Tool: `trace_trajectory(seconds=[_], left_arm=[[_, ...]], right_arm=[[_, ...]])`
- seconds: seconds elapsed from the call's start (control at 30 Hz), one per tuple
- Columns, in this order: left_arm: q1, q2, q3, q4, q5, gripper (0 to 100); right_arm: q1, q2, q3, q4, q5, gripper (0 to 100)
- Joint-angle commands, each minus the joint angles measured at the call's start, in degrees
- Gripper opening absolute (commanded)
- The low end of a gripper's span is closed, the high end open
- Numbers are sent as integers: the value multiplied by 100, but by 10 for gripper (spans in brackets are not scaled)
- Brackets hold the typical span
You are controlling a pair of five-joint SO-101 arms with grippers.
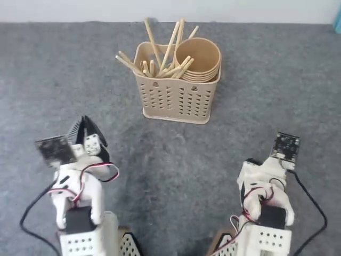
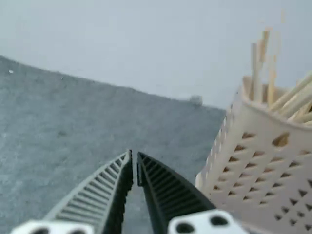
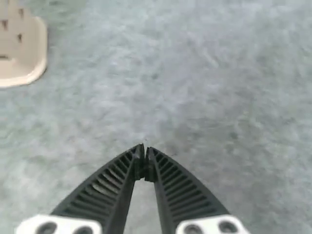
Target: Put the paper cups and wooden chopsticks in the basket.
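Observation:
A beige perforated basket [image 1: 176,98] stands at the back middle of the grey carpet. Inside it sits a stack of brown paper cups [image 1: 198,57] on the right and several wooden chopsticks [image 1: 160,56] leaning on the left. The basket [image 2: 265,161] and chopsticks [image 2: 273,92] also appear in the left wrist view. My left gripper [image 2: 134,155] is shut and holds nothing, raised at the front left [image 1: 88,130]. My right gripper [image 3: 145,146] is shut and holds nothing, low over the carpet at the front right, with the basket's corner [image 3: 19,48] farther off.
Grey carpet [image 1: 176,160] covers the table between the arms and the basket. A pale wall [image 2: 156,44] runs behind the table's far edge.

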Motion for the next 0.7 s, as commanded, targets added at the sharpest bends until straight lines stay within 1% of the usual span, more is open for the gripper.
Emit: trace_trajectory(seconds=[0.0, 0.03, 0.1, 0.2, 0.37, 0.47, 0.53, 0.67], left_arm=[[-9, -114, 664, -475, -545, 12], [-26, -70, 708, -510, -651, 12], [-18, -62, 681, -264, -835, 12], [79, -62, 690, 167, -1020, 12], [211, -62, 690, 1240, -1363, 13], [255, -44, 690, 1749, -1442, 13], [255, -35, 690, 1934, -1433, 13], [246, -26, 690, 2022, -1424, 13]], right_arm=[[-532, -356, 185, 110, -70, 8], [-716, -338, 308, 66, -62, 8], [-1068, -295, 387, 48, -53, 8], [-1420, -277, 387, 330, -35, 8], [-1473, -277, 387, 585, -18, 8], [-1473, -277, 387, 796, -18, 8], [-1464, -277, 378, 866, -18, 8], [-1464, -277, 378, 1024, -35, 8]])
